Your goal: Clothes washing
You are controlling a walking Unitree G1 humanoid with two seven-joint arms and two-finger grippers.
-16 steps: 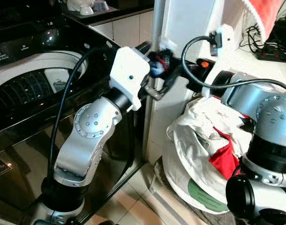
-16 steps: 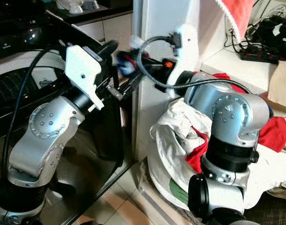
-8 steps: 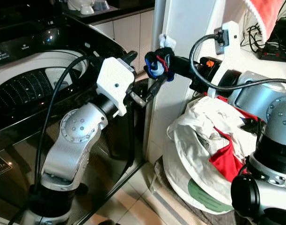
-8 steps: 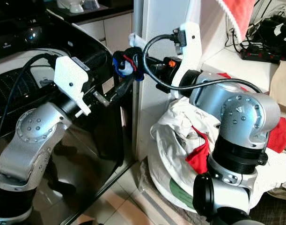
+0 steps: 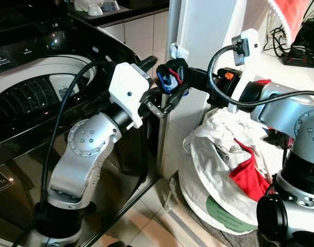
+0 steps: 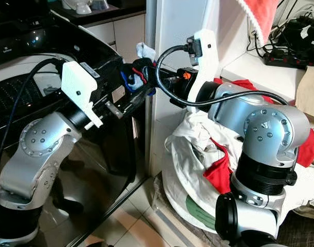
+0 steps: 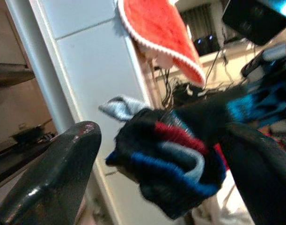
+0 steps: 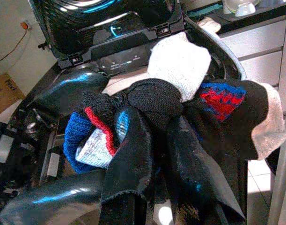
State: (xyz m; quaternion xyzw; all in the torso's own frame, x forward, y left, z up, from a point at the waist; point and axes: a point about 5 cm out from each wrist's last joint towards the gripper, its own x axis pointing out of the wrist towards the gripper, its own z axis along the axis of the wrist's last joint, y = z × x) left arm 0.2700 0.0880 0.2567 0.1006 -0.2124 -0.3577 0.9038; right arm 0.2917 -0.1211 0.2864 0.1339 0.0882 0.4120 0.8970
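Note:
A bundle of socks (image 5: 171,76), black with blue, red and white patches, hangs in the air beside the white pillar. My right gripper (image 5: 183,78) reaches in from the right and is shut on the bundle; in the right wrist view the fingers (image 8: 133,154) press into the socks (image 8: 157,96). My left gripper (image 5: 163,83) stands open at the same spot. In the left wrist view its two fingertips (image 7: 63,164) sit on either side of the socks (image 7: 173,164). The black top-loading washing machine (image 5: 54,46) lies to the left with its drum (image 5: 33,95) open.
A white laundry bag (image 5: 218,170) with white and red clothes stands on the floor under my right arm. The white pillar (image 5: 198,31) rises just behind the grippers. A red cloth (image 5: 290,13) hangs above the ledge at right and a power strip (image 5: 300,56) sits on it.
My left arm sank slightly, and its open fingers flank the socks. My right gripper shifted the bundle slightly left toward the washer.

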